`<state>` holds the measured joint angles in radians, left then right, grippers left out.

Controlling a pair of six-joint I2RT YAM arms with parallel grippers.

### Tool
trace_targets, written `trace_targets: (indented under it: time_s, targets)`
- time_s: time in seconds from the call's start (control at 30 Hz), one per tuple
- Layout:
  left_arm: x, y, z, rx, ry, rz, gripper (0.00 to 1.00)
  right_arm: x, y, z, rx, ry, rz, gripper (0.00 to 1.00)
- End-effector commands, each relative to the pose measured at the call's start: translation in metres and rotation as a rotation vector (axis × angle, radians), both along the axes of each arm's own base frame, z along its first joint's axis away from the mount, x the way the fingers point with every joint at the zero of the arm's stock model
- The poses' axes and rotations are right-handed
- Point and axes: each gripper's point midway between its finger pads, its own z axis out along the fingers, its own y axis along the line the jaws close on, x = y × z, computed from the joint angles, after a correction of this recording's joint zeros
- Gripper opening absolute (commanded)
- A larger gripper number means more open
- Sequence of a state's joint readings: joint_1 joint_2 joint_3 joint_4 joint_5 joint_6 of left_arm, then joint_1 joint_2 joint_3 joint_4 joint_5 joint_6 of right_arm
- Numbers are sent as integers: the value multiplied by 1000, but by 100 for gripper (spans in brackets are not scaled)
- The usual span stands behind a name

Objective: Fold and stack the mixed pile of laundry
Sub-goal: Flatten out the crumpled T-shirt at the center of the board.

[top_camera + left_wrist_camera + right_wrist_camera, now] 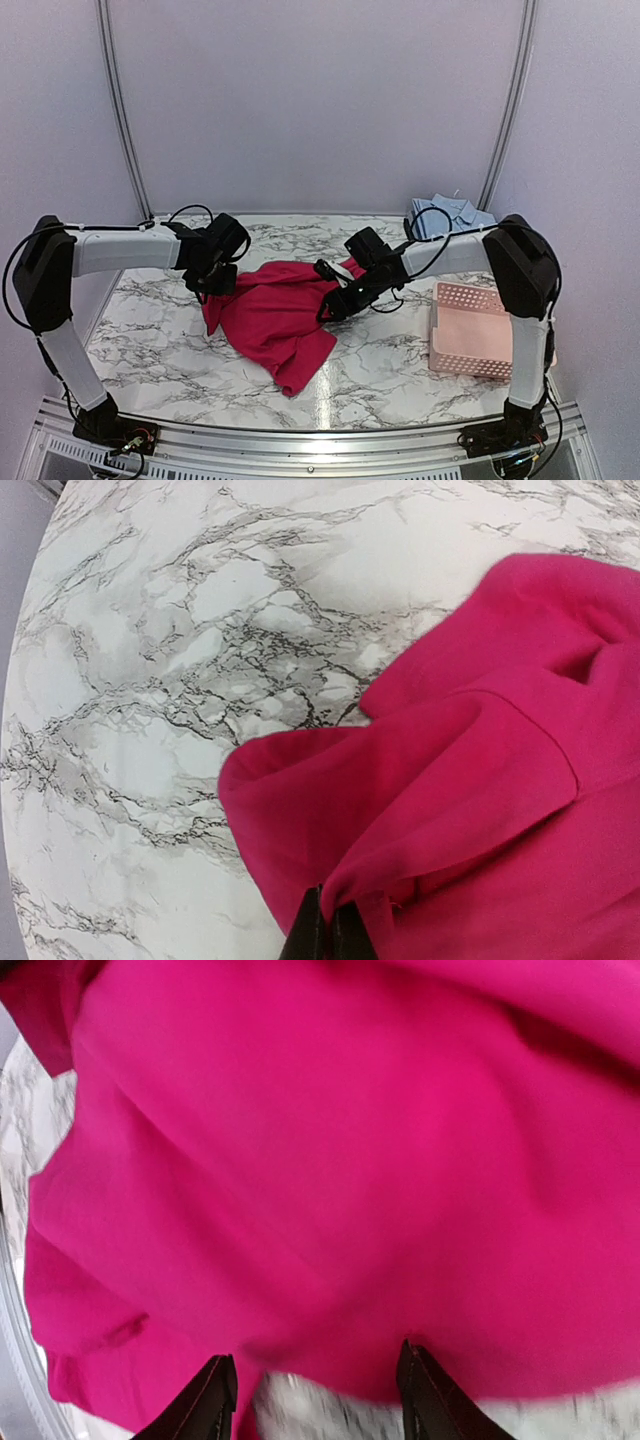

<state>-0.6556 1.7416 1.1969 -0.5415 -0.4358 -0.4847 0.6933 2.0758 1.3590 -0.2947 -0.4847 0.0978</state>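
Your left gripper (pixel 322 932) is pinched tight on a fold at the edge of the magenta-red garment (pixel 275 320), fingers pressed together with cloth between them. Your right gripper (pixel 315 1400) stands about half open. The garment's edge hangs just at its fingertips, but you cannot tell from the wrist view whether it touches them. The garment lies crumpled in the middle of the marble table (pixel 400 370), between the two grippers, with one corner trailing toward the near edge. The light blue shirt (pixel 450 215) sits folded at the far right corner, well apart. The pink basket (pixel 470 335) stands on the right, under your right arm's elbow and near the garment's right side. Your left forearm reaches level across the table's left side with the wrist dipping down. Your right forearm slopes down and leftward from its high elbow.
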Motion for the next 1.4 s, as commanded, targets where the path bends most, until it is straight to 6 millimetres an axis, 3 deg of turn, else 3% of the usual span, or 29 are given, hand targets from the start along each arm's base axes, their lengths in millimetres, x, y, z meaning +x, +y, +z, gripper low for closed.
trace_targets:
  time_s: [0.0, 0.07, 0.17, 0.3, 0.5, 0.77, 0.9, 0.97, 1.03, 1.1, 1.17, 1.3, 1.37]
  targets:
    - [16, 5, 10, -21, -34, 8, 0, 1, -53, 19, -105, 13, -67, 57]
    - [24, 6, 17, -19, -52, 7, 0, 22, -76, 27, -130, -20, -134, 57]
    - [32, 5, 22, -24, -57, -5, 0, 49, -114, 23, -202, -52, -212, 58]
    - [39, 2, 26, -32, -60, -20, 0, 75, -140, 17, -253, -75, -288, 63]
    - [45, 5, 27, -39, -62, -11, 0, 107, -133, 11, -264, -134, -295, 80]
    - [59, 13, 32, -43, -74, 11, 0, 147, -106, 10, -214, -134, -291, 82]
    - [67, 16, 39, -52, -89, 26, 0, 148, -111, -14, -268, -89, -294, 70]
    - [70, 19, 41, -51, -93, 32, 0, 148, -115, -18, -285, -84, -300, 54]
    - [72, 23, 43, -45, -97, 37, 0, 150, -122, -17, -304, -94, -317, 31]
    - [74, 26, 46, -43, -103, 43, 0, 155, -125, -5, -299, -111, -328, 16]
    - [76, 30, 52, -38, -116, 46, 0, 162, -124, 25, -272, -158, -342, 0]
    - [83, 43, 92, 11, -209, 57, 0, 179, -116, 108, -169, -309, -365, 0]
    - [90, 49, 127, 29, -283, 65, 0, 185, -114, 156, -116, -394, -385, 0]
